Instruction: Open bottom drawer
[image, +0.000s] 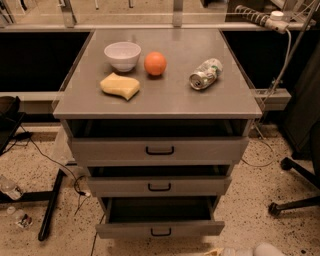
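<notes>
The bottom drawer (125, 230) is the lowest of three grey drawers in the cabinet. It stands pulled out, its dark inside showing behind the front. Its small black loop handle (161, 232) is at the centre of the front. My gripper (216, 252) shows only as a pale tip at the bottom edge of the camera view. It is below and to the right of the drawer's front, apart from the handle. The white arm (262, 249) trails to its right.
The top drawer (100, 150) and middle drawer (110, 186) are slightly out. On the cabinet top (175, 102) lie a white bowl (122, 54), an orange (155, 63), a yellow sponge (120, 85) and a crushed can (205, 74). A chair base (295, 200) is at right, a black stand leg (50, 207) at left.
</notes>
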